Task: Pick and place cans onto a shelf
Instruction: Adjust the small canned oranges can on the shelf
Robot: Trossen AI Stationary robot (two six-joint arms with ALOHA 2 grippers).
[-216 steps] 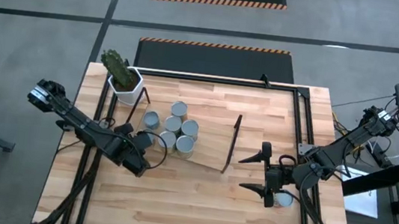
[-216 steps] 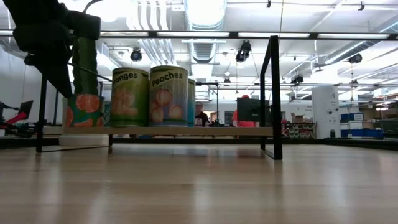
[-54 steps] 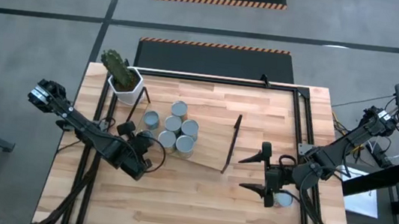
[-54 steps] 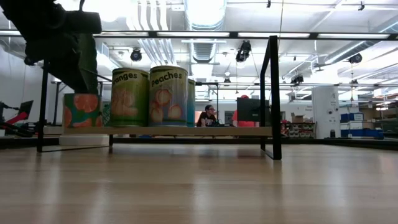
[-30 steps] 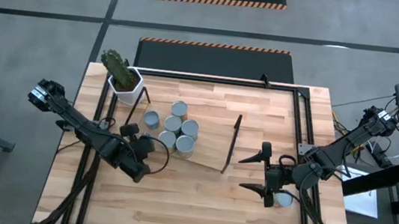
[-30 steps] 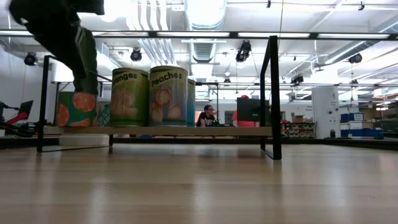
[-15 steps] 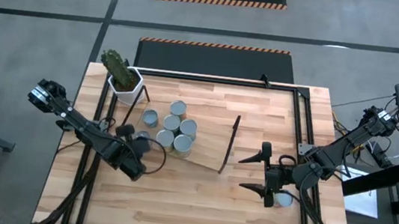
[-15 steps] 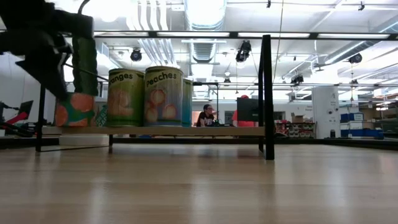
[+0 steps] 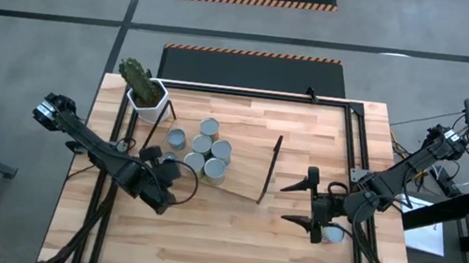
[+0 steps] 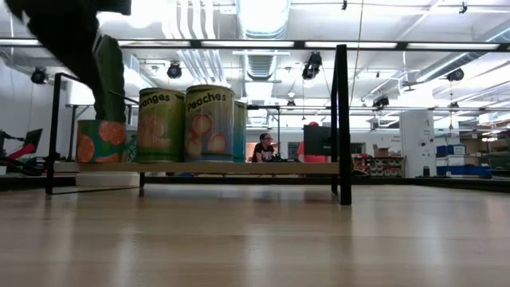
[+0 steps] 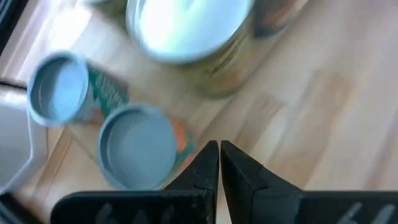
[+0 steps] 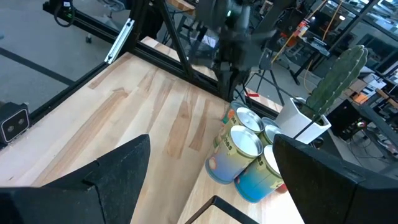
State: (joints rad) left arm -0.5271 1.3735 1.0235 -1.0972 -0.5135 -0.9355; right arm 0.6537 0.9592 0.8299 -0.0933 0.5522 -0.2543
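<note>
Several silver-topped cans [image 9: 201, 150] stand close together on the left part of the shelf [image 9: 248, 164], a light board with a black wire frame at each end. In the low view their printed labels [image 10: 187, 123] face me. My left gripper [image 9: 179, 171] is shut at the near left of the cluster, slanting down, its tips [image 11: 219, 149] right beside the nearest can [image 11: 134, 149]. My right gripper [image 9: 282, 202] is open at the shelf's right end, nothing between its fingers [image 12: 211, 140]. My left gripper stands with its shut fingers [image 11: 202, 163] close against the side of the nearest can [image 11: 183, 140], slanting down from the table's near left. I cannot tell whether they touch it. The can stands upright on the shelf.
A white pot with a cactus [image 9: 146, 95] stands at the far left corner, just behind the shelf's left frame [image 10: 54, 131]. Black rails [image 9: 353, 136] run along the table's far and right edges. Bare tabletop [image 9: 230, 246] lies toward the near edge.
My left gripper, still shut, dipped toward the nearest can and then rose back to about where it was. The shelf with its cans slid a little toward the table's left and stays there. My right arm kept still.
</note>
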